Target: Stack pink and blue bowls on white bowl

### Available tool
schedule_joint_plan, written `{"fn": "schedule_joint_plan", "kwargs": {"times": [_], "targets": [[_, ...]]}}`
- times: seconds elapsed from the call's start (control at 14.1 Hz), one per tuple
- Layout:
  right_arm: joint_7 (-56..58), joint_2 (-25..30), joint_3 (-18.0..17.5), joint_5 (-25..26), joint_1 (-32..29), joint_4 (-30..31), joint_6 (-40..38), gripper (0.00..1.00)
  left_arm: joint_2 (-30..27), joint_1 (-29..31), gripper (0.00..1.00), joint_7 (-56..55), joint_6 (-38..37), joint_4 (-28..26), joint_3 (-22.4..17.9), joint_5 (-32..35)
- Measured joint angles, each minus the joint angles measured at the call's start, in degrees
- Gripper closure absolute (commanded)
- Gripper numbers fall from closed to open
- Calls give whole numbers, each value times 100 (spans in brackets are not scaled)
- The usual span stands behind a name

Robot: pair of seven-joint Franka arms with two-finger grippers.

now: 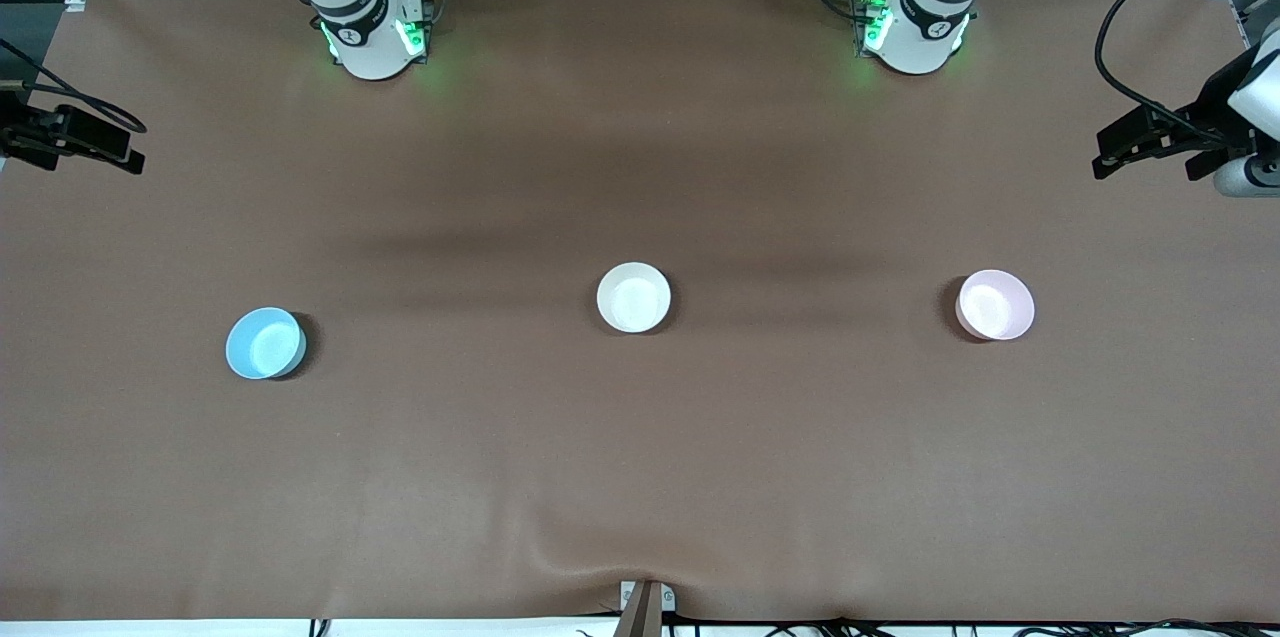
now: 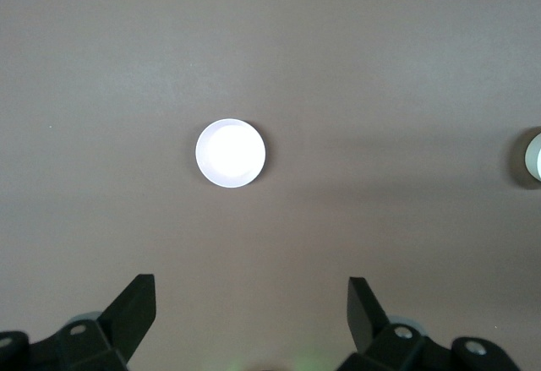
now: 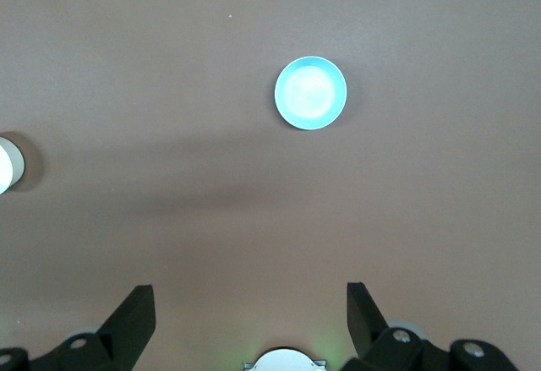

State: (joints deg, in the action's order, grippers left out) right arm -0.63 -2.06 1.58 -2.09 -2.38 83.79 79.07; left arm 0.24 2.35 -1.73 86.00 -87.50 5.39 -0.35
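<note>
Three small bowls stand apart on the brown table. The white bowl [image 1: 633, 297] is in the middle. The pale pink bowl [image 1: 994, 305] is toward the left arm's end, and the sky blue bowl [image 1: 265, 343] is toward the right arm's end. My left gripper [image 2: 251, 282] is open and empty, high over the table between its base and the pink bowl [image 2: 230, 153]; the white bowl [image 2: 532, 158] shows at that view's edge. My right gripper [image 3: 251, 286] is open and empty, high over the table short of the blue bowl [image 3: 310, 93]; the white bowl [image 3: 7, 165] shows at that view's edge.
The two arm bases [image 1: 375, 32] [image 1: 915, 27] stand along the table's back edge. Dark gear with cables juts in at each end of the table [image 1: 70, 137] [image 1: 1160, 142]. A small bracket [image 1: 645, 602] sits at the table's front edge.
</note>
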Motion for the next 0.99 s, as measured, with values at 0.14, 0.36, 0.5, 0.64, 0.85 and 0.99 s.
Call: {"fn": "schedule_joint_plan", "kwargs": {"times": [0.14,0.36,0.5,0.64,0.85,0.99], "targets": [[-1,0,0,0,0,0,0,0,0,0,0,0,-2,0,11,0],[-1,0,0,0,0,0,0,0,0,2,0,0,-7,0,11,0],[-1,0,0,0,0,0,0,0,2,17,0,2,-13,-2,4,0],[-2,0,0,0,0,0,0,0,26,32,0,22,-26,-29,-12,-29],[-2,0,0,0,0,0,0,0,174,51,0,76,-48,-122,-29,-33],[-2,0,-2,0,0,0,-1,0,411,68,0,128,-32,-127,-42,72]]}}
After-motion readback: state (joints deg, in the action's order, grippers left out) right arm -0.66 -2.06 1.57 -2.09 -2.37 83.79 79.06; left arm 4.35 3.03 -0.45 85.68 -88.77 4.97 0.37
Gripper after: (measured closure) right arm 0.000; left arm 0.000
